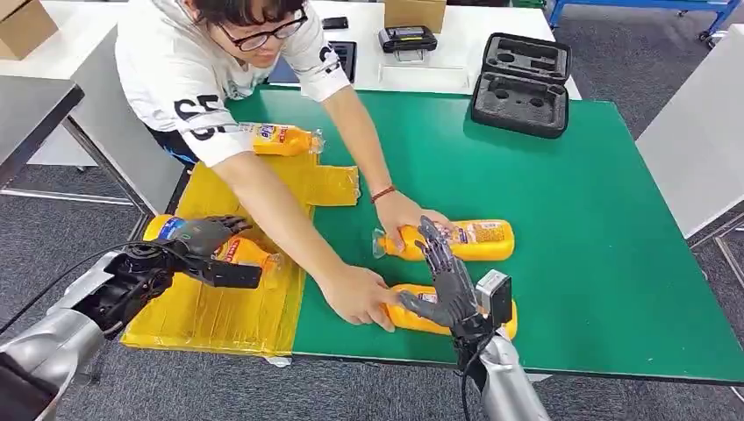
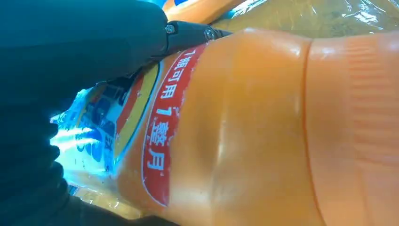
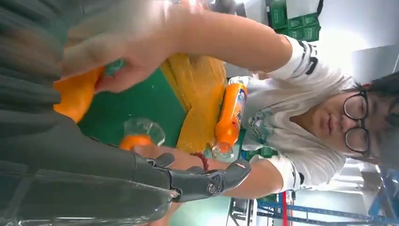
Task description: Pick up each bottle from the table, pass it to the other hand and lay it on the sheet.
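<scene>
Head view, left hand (image 1: 203, 239): fingers open over an orange bottle (image 1: 235, 253) lying on the yellow sheet (image 1: 219, 316).
Right hand (image 1: 447, 285): fingers spread, gripping nothing, above the near bottle (image 1: 412, 317).
Person's hands: one (image 1: 358, 296) on that bottle, one (image 1: 399, 213) on the middle bottle (image 1: 469, 239).
Far bottle (image 1: 282, 139): at the sheet's far end.
Surface: green table (image 1: 614, 263), black foam case (image 1: 523, 84) at its far edge.

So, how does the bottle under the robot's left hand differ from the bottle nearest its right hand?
The left-hand bottle lies on the yellow sheet, with the robot's left hand over it. The near bottle lies on the green table; a person's hand holds its neck end, and the right hand hovers open above. Both are orange and lie flat.
</scene>
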